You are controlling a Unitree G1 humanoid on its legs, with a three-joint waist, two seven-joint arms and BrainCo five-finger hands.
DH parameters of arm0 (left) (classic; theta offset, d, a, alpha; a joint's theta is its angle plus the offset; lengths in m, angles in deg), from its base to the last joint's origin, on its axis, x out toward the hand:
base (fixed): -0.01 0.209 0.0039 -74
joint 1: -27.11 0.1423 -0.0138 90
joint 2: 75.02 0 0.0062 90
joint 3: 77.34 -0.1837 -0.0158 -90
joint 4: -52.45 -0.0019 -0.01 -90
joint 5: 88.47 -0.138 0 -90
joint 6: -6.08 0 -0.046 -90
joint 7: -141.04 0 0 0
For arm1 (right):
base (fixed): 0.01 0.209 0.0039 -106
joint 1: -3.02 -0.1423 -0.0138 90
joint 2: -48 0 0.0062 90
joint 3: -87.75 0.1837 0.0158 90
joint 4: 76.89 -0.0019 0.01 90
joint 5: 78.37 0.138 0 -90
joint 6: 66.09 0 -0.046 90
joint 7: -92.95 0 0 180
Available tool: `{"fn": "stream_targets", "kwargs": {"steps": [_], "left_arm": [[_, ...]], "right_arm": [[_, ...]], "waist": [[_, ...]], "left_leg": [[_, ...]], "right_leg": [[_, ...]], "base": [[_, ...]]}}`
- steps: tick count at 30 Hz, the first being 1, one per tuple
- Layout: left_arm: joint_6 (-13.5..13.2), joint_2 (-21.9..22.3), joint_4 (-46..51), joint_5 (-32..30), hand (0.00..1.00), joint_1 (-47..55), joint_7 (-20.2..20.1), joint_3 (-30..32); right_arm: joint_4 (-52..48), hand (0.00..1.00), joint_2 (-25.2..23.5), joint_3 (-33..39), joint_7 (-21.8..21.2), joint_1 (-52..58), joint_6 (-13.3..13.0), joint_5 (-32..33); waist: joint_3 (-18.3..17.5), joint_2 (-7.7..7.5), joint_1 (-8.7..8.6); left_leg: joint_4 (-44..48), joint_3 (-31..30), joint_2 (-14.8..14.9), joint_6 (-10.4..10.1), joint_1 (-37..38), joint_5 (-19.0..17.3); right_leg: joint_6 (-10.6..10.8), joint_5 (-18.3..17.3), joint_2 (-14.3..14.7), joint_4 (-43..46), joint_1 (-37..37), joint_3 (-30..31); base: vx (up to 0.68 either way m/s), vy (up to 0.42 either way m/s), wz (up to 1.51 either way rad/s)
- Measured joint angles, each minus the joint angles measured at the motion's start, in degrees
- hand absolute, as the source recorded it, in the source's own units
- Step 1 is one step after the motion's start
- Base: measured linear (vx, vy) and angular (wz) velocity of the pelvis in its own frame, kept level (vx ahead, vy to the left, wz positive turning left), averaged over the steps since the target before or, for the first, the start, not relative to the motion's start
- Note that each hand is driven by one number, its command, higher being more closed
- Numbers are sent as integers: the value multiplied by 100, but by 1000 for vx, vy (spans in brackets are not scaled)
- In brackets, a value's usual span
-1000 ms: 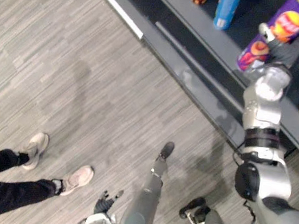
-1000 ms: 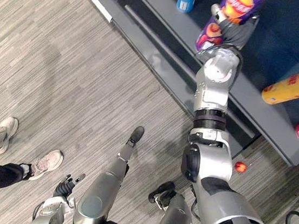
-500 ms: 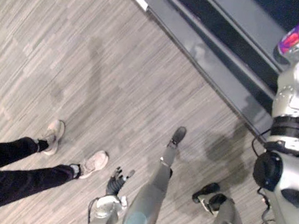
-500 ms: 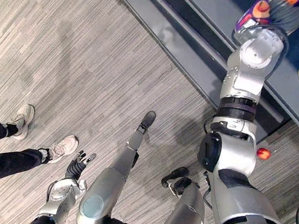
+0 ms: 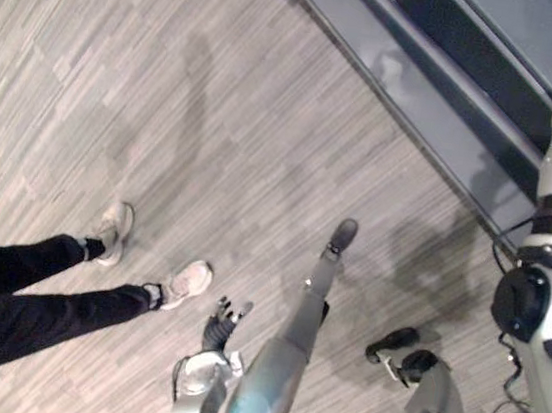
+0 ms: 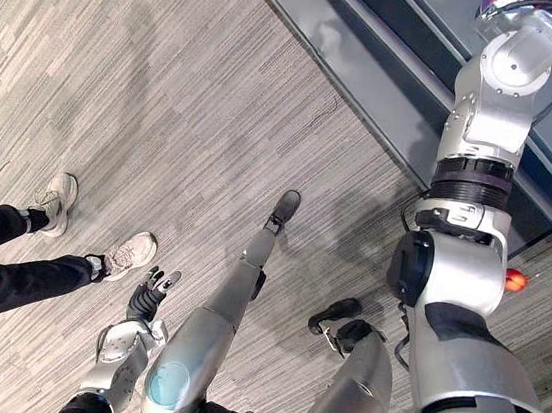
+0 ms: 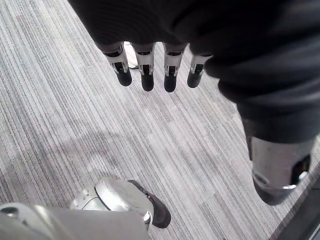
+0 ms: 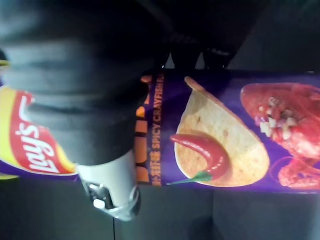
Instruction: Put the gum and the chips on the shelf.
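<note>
Up at the dark grey metal shelf the right hand is wrapped round a purple cylindrical tube of chips, thumb curled across its printed side and the dark fingers over the other edge. The tube lies against the shelf's dark board, though I can't tell whether it rests on it or what is inside it. The left hand hangs low by the robot's side over the grey striped plank floor, its fingers straight and holding nothing. A person in black trousers and pale sneakers stands close by, and a small red ball lies on the floor near the shelf's foot. Since a second ago the head has swung, pushing the shelf further into the upper corner; the right hand keeps the same hold on the tube.
</note>
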Motion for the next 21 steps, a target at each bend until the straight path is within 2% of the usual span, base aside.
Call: {"fn": "stream_targets", "kwargs": {"steps": [4, 9, 11, 17, 18, 21], "left_arm": [[-3, 85, 158, 0, 0, -2, 3, 30], [-22, 202, 243, 17, 0, -2, 3, 22], [-25, 201, 344, 193, 0, -3, 20, 28], [-39, 202, 419, 224, 0, -2, 30, 26], [-40, 203, 440, 224, 0, -2, 30, 25], [-41, 205, 442, 224, 0, -1, 30, 24]], "right_arm": [[0, 100, 114, -263, 113, -185, 2, -64], [-4, 100, 202, -475, 309, -200, 52, -519], [-4, 100, 202, -494, 411, -260, 177, -732], [0, 100, 201, -496, 497, -258, 275, -738], [1, 0, 200, -538, 495, -258, 275, -738], [0, 0, 199, -638, 487, -258, 264, -737]], "waist": [[0, -1, -39], [0, -2, -86], [1, -3, -104], [1, -3, -128], [1, -3, -127], [0, -4, -131]], "left_leg": [[0, 64, -66, 52, -140, 45], [0, 141, -117, 69, -170, 58], [0, 153, -133, 80, -241, 68], [13, 156, -157, 57, -274, 120], [14, 155, -158, 58, -274, 119], [15, 172, -157, 79, -275, 105]], "right_leg": [[0, 0, -139, 159, -170, -16], [1, 0, -244, 262, -209, -16], [1, 0, -291, 348, -316, -7], [1, 0, -334, 450, -359, -11], [1, 0, -342, 455, -367, -8], [1, 0, -350, 472, -388, 11]], "base": [[33, -50, 10], [26, -61, 9], [8, -65, 4], [5, -68, 4], [-17, -77, 1], [-24, -61, -3]]}}
